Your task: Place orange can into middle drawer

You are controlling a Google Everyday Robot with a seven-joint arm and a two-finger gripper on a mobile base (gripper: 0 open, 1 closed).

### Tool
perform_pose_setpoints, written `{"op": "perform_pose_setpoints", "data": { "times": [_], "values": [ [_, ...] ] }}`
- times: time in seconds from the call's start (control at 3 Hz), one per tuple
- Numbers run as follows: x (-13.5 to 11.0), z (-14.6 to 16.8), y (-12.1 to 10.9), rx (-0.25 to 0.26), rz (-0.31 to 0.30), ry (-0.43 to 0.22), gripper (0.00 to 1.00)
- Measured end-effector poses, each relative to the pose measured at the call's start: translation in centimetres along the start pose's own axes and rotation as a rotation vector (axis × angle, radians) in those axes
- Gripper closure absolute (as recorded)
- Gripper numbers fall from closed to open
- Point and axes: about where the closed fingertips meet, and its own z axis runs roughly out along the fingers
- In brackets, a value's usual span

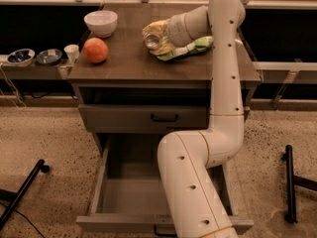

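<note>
My gripper [157, 35] is at the end of the white arm, above the brown cabinet top [129, 66]. It is shut on the orange can [151, 39], a shiny can held tilted with its silver end toward the camera, a little above the top and at the left end of the green snack bag [198, 45]. The middle drawer [99, 182] is pulled out at the bottom of the cabinet, wide and deep with grey sides. My arm's lower link hides its right half and the right end of its front handle.
A round orange fruit [95, 50] and a white bowl [101, 23] sit on the left of the cabinet top. A shallower grey drawer [143, 118] with a black handle is closed above the open one. Small bowls [21, 57] and a cup [72, 52] sit on a shelf at left. Black stand legs [290, 182] lie on the floor.
</note>
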Motion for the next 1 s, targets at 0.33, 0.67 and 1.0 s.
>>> {"op": "perform_pose_setpoints", "data": {
  "times": [0.33,0.67,1.0],
  "values": [
    [0.0,0.0,0.0,0.000,0.000,0.000,1.00],
    [0.1,-0.2,-1.1,0.029,-0.044,0.002,1.00],
    [-2.5,-1.5,-5.3,0.006,-0.285,-0.001,1.00]
  ]
}}
